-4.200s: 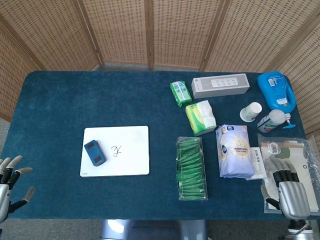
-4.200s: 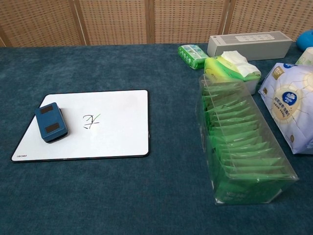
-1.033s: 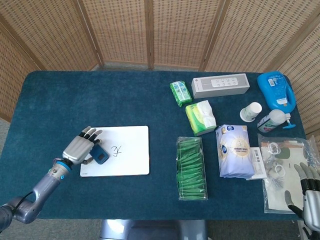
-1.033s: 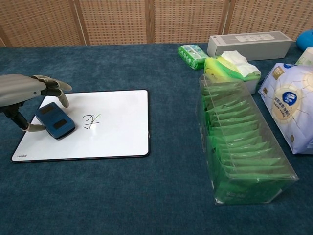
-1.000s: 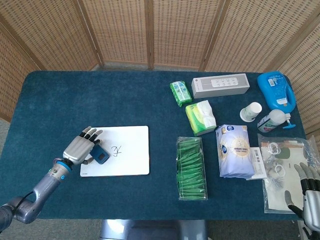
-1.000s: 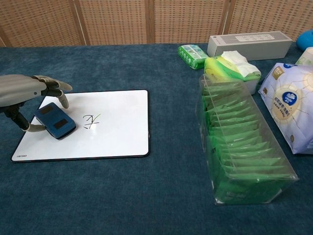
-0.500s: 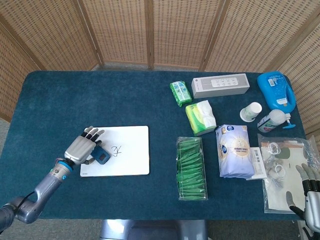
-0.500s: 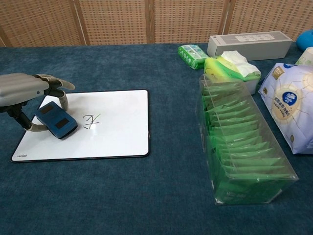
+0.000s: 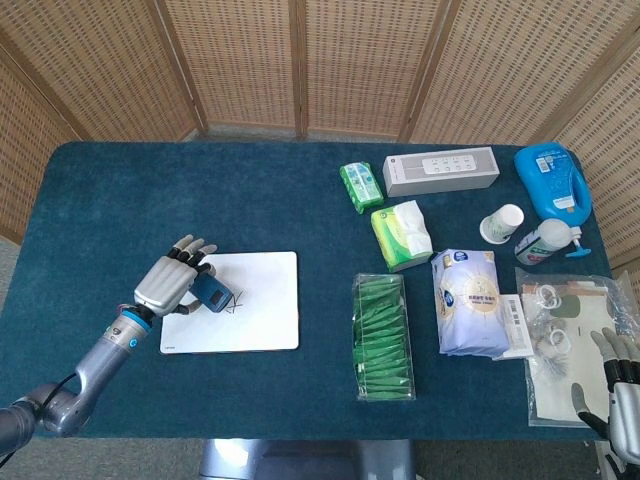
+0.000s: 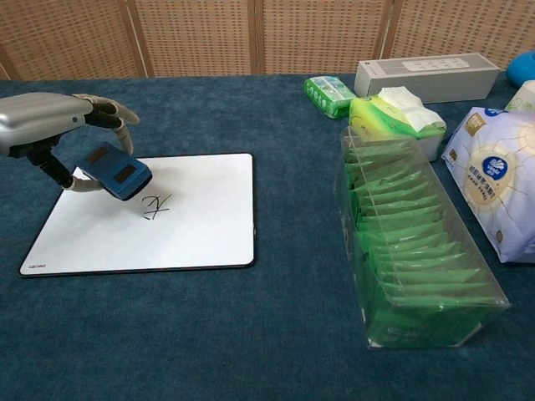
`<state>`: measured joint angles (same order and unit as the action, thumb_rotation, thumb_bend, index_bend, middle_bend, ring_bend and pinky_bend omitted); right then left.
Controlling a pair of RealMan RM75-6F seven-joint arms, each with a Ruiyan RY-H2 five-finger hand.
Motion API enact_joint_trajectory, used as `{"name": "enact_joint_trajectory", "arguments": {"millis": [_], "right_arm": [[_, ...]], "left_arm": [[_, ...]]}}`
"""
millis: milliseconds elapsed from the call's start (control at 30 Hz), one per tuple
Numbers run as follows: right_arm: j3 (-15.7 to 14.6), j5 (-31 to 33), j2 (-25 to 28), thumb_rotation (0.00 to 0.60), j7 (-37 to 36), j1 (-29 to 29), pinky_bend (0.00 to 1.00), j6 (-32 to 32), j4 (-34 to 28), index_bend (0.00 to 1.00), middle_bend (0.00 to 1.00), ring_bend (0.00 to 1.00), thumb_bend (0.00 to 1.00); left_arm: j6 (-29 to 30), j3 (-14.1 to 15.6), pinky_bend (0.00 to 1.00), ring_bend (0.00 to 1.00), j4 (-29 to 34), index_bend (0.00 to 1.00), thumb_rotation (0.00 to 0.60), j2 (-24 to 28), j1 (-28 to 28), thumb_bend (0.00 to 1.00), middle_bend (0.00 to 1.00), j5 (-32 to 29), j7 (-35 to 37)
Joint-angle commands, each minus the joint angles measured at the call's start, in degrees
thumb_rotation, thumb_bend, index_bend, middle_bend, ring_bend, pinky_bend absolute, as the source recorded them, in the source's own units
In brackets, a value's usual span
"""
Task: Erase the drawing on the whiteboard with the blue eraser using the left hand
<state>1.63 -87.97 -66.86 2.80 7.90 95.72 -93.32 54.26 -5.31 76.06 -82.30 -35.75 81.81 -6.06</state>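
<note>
- Since half a second earlier, the left hand (image 10: 50,117) had lifted the blue eraser (image 10: 116,174) off the whiteboard (image 10: 184,225) and carried it toward the drawing (image 10: 155,205); earlier it had lain flat near the board's left edge.
- Dark blue cloth covered the table (image 9: 200,190), filling most of both views.
- At the lower left of the head view lay the whiteboard, flat, with the small scribble near its centre, not yet wiped.
- At the left edge of the chest view the left hand came in in the upper left of the frame, palm down, fingers (image 10: 117,111) curled over the eraser's far side and the thumb under its near side, clamped on it.
- The eraser hung tilted, its long axis running from upper left to lower right in the chest view, its lower right end just above and left of the drawing.
- By my judgement the next move called for lowering the eraser flat and sweeping it toward the lower right, across the marks.
- At the lower right corner of the head view the right hand (image 9: 622,390) rested well apart, fingers spread, holding nothing.
</note>
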Motion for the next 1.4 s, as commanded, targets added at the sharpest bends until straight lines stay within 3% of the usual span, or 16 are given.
{"name": "enact_joint_trajectory", "arguments": {"millis": [33,433,700,1400], "right_arm": [[0.1,0.1,0.0,0.600,0.0,0.0,0.06,0.0,0.0,0.11,0.11,0.00,0.39],[0.3,1.1,0.3,0.600,-0.3,0.5,0.06,0.1,0.2,0.11,0.11,0.00,0.39],[0.4,1.2,0.3,0.600,-0.8,0.6,0.06,0.0,0.5,0.11,0.11,0.00,0.39],[0.5,0.5,0.2,0.600,-0.8,0.7,0.06,0.4,0.5,0.11,0.11,0.00,0.39]], "left_arm": [[-1.7,-1.3,0.00,0.00,-1.0,0.53,0.600,-1.1,-1.4,0.34,0.14,-1.7,0.4],[-6.3,-1.8,0.00,0.00,-4.9,0.53,0.600,-6.2,-4.7,0.34,0.15,-5.4,-2.1],[-8.5,-0.7,0.00,0.00,-5.8,0.57,0.600,-8.4,-6.6,0.34,0.16,-6.3,-6.1],[-3.0,3.8,0.00,0.01,6.0,0.62,0.600,-1.4,-4.5,0.34,0.19,-0.3,-5.6]]}}
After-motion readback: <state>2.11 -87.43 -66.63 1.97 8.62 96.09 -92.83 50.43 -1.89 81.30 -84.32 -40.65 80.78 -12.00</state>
